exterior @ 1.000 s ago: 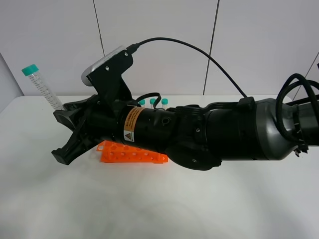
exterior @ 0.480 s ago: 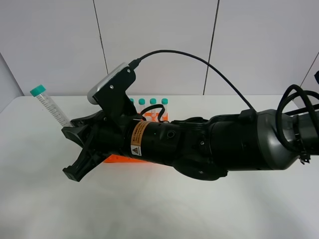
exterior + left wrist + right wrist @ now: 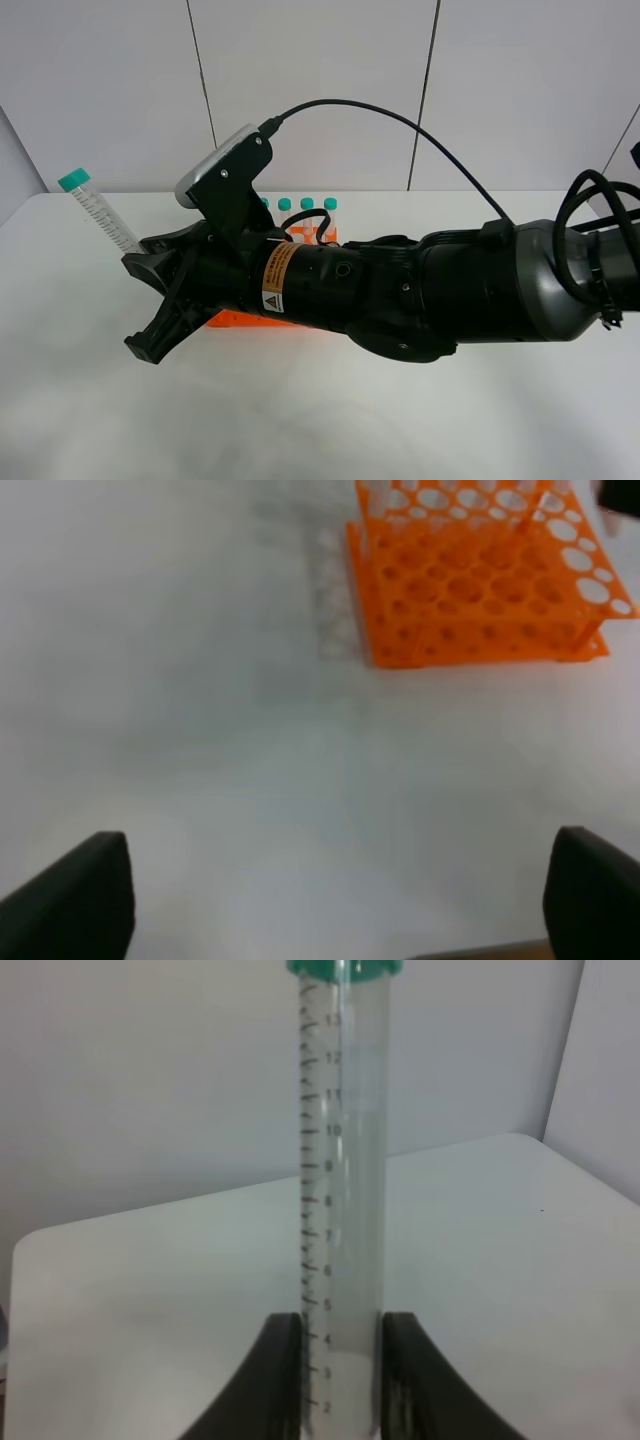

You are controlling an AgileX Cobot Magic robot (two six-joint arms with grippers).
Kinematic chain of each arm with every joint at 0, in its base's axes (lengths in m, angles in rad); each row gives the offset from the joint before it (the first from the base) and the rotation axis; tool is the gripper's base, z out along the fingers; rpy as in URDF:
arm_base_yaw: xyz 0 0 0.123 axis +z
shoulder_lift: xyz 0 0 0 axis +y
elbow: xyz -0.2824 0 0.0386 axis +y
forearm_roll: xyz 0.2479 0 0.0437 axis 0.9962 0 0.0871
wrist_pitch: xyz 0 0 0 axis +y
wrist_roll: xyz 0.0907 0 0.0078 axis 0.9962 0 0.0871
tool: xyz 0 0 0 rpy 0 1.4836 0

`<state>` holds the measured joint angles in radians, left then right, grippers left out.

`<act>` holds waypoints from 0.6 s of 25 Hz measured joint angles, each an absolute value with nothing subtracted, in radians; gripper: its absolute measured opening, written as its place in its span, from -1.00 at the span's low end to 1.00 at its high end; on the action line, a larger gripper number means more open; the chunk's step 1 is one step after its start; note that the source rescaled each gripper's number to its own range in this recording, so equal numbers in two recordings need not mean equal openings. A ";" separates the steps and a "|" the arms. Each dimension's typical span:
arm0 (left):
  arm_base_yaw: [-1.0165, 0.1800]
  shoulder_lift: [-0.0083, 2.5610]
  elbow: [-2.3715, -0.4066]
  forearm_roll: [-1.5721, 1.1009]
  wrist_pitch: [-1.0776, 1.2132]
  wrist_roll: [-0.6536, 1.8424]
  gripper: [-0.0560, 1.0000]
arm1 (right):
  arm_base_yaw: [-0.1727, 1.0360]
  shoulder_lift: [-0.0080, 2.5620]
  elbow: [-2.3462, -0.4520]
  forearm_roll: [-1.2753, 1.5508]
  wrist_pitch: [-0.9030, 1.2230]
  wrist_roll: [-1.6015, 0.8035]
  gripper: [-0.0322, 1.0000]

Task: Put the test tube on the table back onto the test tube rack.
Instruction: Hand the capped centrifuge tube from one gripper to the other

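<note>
Test tube (image 3: 340, 1160) aloft, clear of rack (image 3: 470, 590)

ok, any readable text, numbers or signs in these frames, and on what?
"13 12 11 10 9 8 7 6 5 4": scale on the test tube; lower digits blurred.
Orange label on the right arm: warning triangle, print too small to read.
No other text shows.

Pale panelled wall (image 3: 110, 70), perhaps tiled

Bare table (image 3: 200, 730) beside test tube rack (image 3: 470, 590), many holes open (capped tubes (image 3: 307, 204) behind)
</note>
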<state>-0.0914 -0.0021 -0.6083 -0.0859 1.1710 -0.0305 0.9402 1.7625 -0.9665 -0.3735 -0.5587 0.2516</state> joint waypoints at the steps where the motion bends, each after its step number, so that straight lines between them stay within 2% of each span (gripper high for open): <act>1: -0.091 0.004 -0.624 -0.087 1.179 -0.033 0.99 | 0.940 1.763 -0.967 -0.373 -0.559 0.252 -0.92; 6: -0.091 0.125 -0.699 -0.089 1.170 -0.034 0.98 | 0.940 1.763 -0.967 -0.373 -0.559 0.251 -0.92; 15: -0.091 0.403 -0.770 -0.150 1.010 -0.015 0.98 | 0.940 1.763 -0.967 -0.373 -0.570 0.222 -0.92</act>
<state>-0.0914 0.4029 -0.7700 -0.1505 1.0103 -0.0148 0.9402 1.7625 -0.9665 -0.3735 -0.5700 0.2220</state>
